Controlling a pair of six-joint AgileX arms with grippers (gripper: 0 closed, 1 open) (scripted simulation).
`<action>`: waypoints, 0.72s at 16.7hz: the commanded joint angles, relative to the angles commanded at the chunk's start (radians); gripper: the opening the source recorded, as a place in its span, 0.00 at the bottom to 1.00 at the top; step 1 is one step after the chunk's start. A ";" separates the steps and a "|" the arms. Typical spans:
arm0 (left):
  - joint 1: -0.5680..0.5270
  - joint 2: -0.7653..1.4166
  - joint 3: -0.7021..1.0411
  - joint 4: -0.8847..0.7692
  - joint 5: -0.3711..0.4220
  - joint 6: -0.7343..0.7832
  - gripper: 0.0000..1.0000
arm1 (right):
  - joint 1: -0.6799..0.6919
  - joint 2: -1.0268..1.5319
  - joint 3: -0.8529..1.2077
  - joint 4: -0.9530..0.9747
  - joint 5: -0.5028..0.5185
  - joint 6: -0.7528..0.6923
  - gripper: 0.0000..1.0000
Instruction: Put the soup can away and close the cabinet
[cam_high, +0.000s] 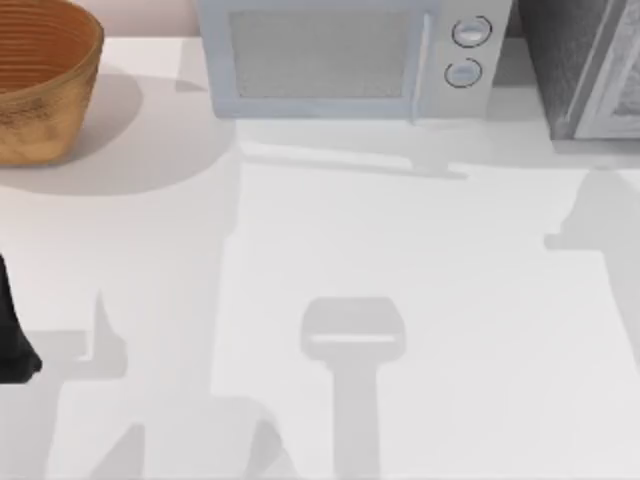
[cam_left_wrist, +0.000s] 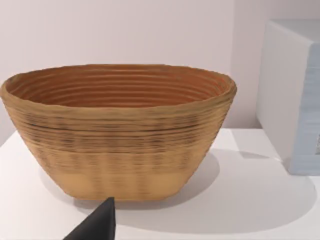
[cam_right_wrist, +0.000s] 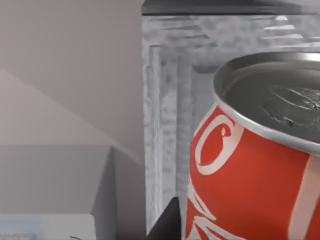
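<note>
Soup can (cam_right_wrist: 250, 165): cylinder, red label with white curling lettering too partial to read, silver ribbed metal top with a raised rim. The right wrist view shows it very close, in front of the cabinet.

Cabinet (cam_right_wrist: 165, 125): dark grey speckled box with a pale framed panel door. In the right wrist view its stepped frame stands just behind the can; in the top view the cabinet (cam_high: 580, 60) sits at the desk's 1 o'clock corner, door (cam_high: 620, 80) angled.

Right pincer: one dark fingertip (cam_right_wrist: 167, 225) shows beside the can; whether it grips the can cannot be told.

Microwave (cam_high: 345, 55): light grey box, mesh-textured door window, two round knobs (cam_high: 470, 32), at 12 o'clock.

Basket (cam_high: 40, 80): woven, tan outside, orange-brown ribbed inside, oval bowl shape, at 10 o'clock. The left wrist view gives its side profile, tapering toward the base.

Left pincer: a black tip (cam_left_wrist: 97, 225) before the basket; its arm (cam_high: 12, 330) is at the 9 o'clock edge; spread or closed cannot be told.

Desk (cam_high: 450, 300): plain white, smooth.
</note>
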 joint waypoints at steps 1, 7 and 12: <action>0.000 0.000 0.000 0.000 0.000 0.000 1.00 | 0.005 0.034 0.049 -0.010 0.005 0.001 0.00; 0.000 0.000 0.000 0.000 0.000 0.000 1.00 | 0.035 0.242 0.334 -0.073 0.036 0.003 0.00; 0.000 0.000 0.000 0.000 0.000 0.000 1.00 | 0.060 0.437 0.583 -0.137 0.065 0.004 0.00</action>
